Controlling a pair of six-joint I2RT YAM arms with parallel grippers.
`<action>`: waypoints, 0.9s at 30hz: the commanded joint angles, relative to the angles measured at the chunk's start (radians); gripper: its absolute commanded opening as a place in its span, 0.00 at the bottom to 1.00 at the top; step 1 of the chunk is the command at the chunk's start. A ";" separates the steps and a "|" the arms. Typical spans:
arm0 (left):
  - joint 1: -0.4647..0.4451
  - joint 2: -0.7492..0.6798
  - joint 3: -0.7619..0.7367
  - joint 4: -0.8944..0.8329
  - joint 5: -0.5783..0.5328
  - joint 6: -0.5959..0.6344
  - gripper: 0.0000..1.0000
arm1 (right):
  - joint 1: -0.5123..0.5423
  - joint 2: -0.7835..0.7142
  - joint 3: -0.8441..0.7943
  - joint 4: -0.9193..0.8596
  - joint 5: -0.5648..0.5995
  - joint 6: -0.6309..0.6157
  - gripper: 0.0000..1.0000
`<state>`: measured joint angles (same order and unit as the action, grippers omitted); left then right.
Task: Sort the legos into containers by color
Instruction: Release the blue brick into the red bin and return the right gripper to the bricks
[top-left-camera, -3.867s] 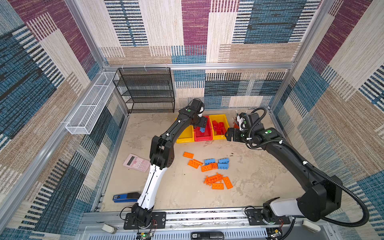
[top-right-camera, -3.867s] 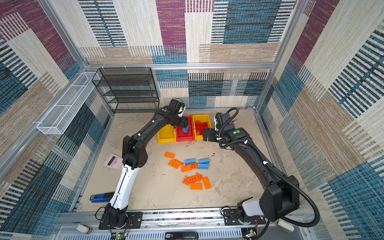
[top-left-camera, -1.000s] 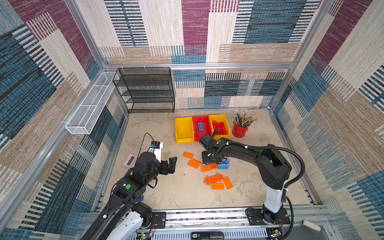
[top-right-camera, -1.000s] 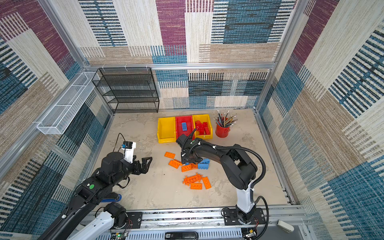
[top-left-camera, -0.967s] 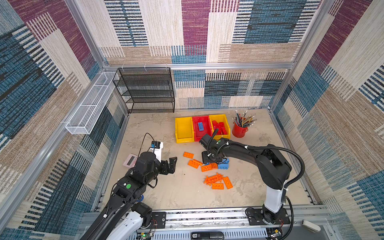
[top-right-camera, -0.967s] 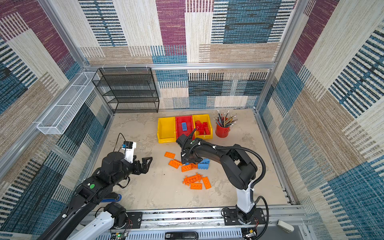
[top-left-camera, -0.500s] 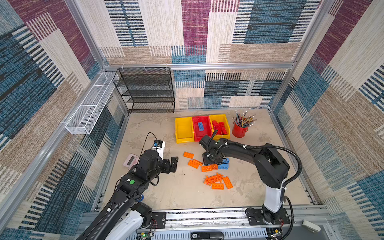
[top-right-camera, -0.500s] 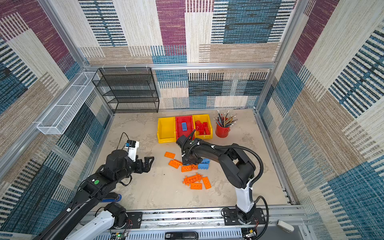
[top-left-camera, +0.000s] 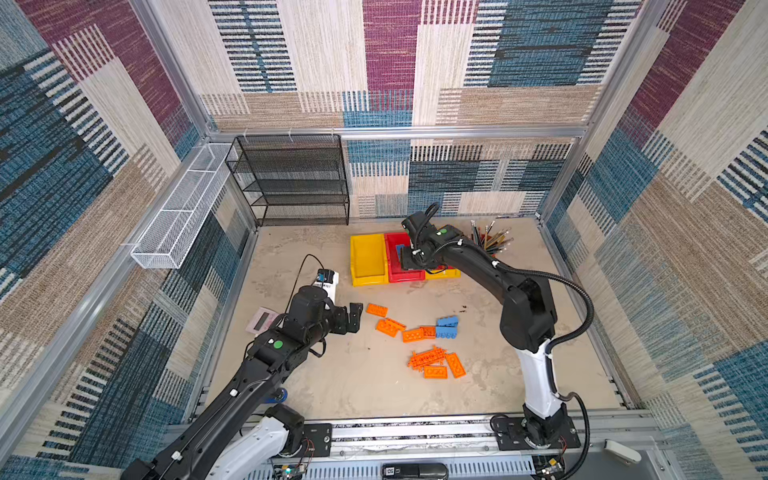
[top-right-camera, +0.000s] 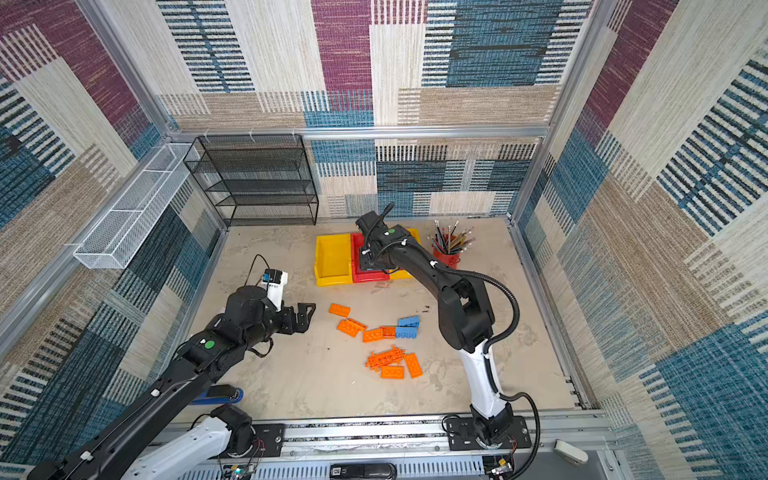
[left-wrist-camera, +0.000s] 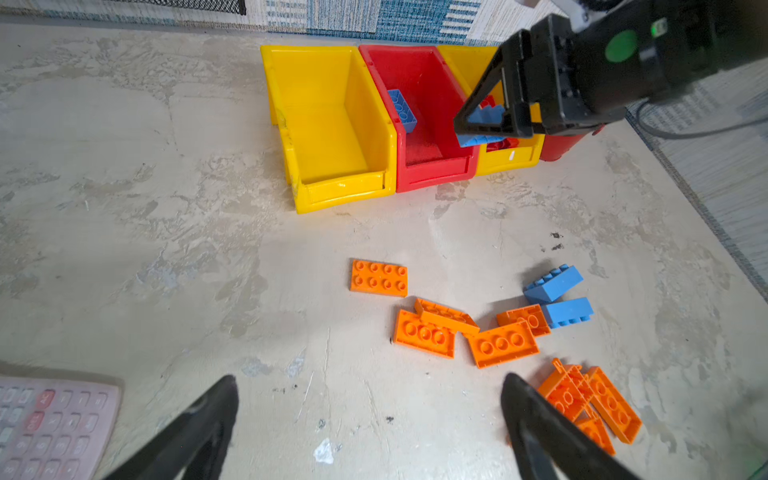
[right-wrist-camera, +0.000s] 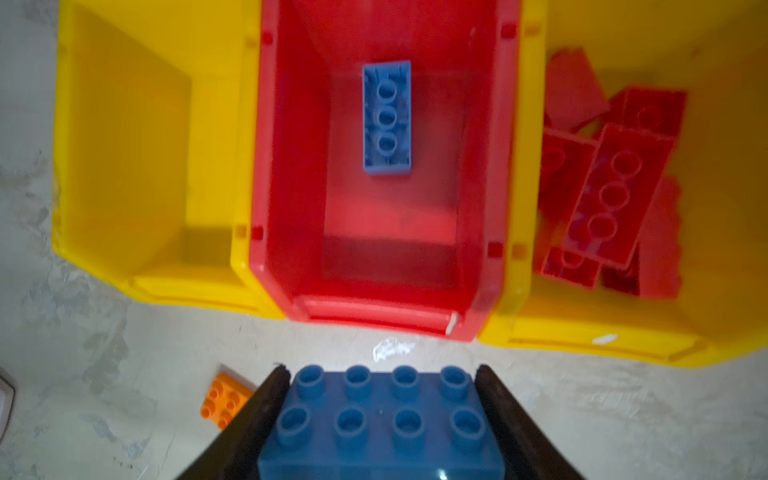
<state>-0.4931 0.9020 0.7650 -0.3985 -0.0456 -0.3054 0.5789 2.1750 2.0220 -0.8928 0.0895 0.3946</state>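
Gripping a blue two-by-four brick (right-wrist-camera: 382, 428) in the right gripper (right-wrist-camera: 382, 374) by its short smooth walls, aloft at the red bin's (right-wrist-camera: 494, 166) front edge. Hard, light, slick plastic (best pinched on flat sides, not studs). Left gripper (left-wrist-camera: 369, 384) wide open, empty, near loose orange bricks (left-wrist-camera: 378, 277). Seen plainly only from the right wrist: red bricks (right-wrist-camera: 615, 195) in a yellow bin (right-wrist-camera: 623, 349), arm-covered in both top views.
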 joint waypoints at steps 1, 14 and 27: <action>0.002 0.047 0.037 0.058 -0.004 0.056 0.99 | -0.020 0.081 0.139 -0.075 -0.001 -0.067 0.61; 0.013 0.290 0.215 0.093 0.037 0.155 0.99 | -0.076 0.314 0.558 -0.088 -0.132 -0.139 0.99; 0.013 0.238 0.162 0.101 0.125 0.108 0.99 | -0.076 -0.071 0.051 -0.011 0.006 -0.051 0.99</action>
<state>-0.4801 1.1595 0.9436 -0.3260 0.0219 -0.1761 0.5034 2.2009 2.2162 -0.9360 0.0418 0.2924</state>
